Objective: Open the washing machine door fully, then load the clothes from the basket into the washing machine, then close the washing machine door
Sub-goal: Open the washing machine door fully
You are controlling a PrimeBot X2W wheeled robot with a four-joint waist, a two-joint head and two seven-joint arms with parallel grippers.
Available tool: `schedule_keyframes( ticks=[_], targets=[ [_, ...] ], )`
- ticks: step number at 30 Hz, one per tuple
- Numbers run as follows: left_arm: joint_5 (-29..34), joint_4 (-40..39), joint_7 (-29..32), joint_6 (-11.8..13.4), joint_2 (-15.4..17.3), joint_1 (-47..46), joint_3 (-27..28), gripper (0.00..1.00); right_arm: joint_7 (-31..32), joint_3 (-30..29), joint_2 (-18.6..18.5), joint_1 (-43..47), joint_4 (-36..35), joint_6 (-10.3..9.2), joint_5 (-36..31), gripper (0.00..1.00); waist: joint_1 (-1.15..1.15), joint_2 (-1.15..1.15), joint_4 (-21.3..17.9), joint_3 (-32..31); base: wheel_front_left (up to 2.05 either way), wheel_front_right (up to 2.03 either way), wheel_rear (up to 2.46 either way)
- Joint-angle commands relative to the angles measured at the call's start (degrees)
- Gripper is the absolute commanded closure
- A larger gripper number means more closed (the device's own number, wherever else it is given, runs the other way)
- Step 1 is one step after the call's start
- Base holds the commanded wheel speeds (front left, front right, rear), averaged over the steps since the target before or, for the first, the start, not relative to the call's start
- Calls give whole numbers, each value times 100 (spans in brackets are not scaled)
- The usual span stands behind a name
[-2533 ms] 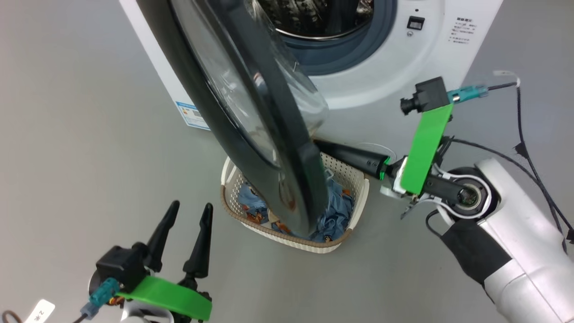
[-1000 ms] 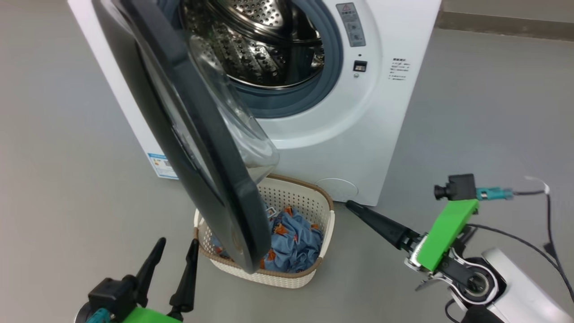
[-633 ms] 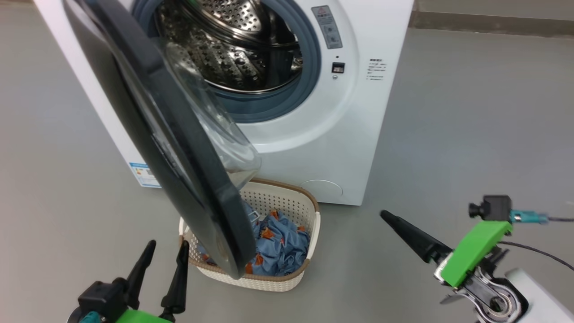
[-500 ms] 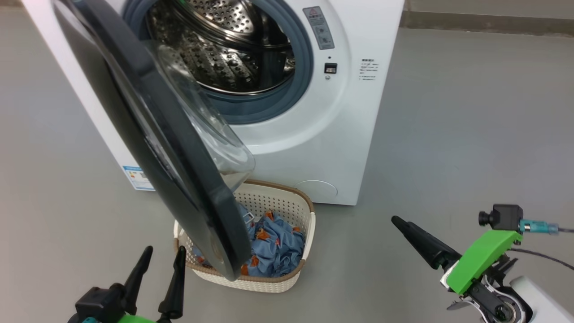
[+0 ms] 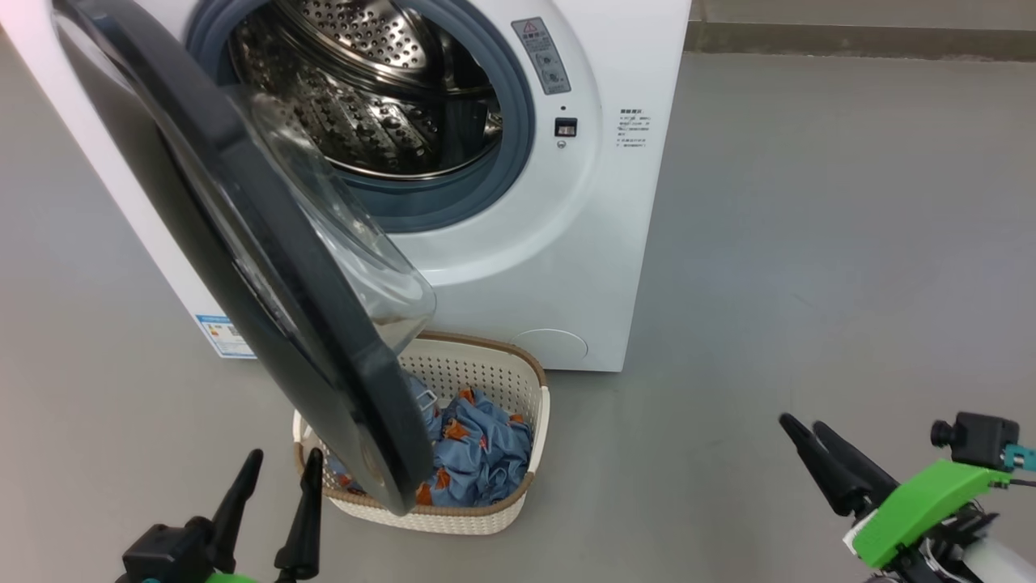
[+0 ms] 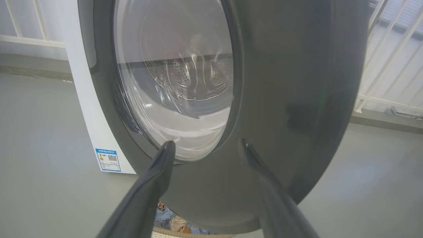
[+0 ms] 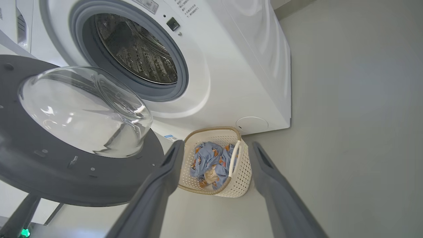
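now left fingers and right fingers spread, empty; door overhangs basket.

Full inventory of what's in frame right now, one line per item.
washing machine: 1, white, on grey floor
washing machine door: 1, black rim, clear glass centre, swung open above basket
basket: 1, cream, brown rim, floor before machine
clothes: one bundle, light blue with orange prints, in basket
beige piece: 1, among clothes
label sticker: 1, blue, machine's lower side
left pincer: 1, dark, open, facing door
right pincer: 1, dark, open, empty, right of basket
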Motion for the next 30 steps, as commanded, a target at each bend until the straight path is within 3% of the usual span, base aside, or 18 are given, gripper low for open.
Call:
schedule_keyframes(
  ticks=[1,11,24,30],
  targets=[
    [26,-173,-36,-9,102,-125,253,0,-237,146,-183,75,9,10,-155,0,0,0,-21,18,0,0,0],
    [23,-209,-36,-9,91,-91,343,0,-796,101,-206,-20,464,10,-655,0,0,0,-49,89,0,0,0],
    [42,-224,-36,-9,75,-68,355,0,-809,-2077,561,501,298,10,-3423,0,0,0,11,65,0,0,0],
    [52,-231,-36,-9,57,-37,358,0,-810,-2824,983,873,4,10,-4301,0,0,0,56,34,0,0,0]
  ],
)
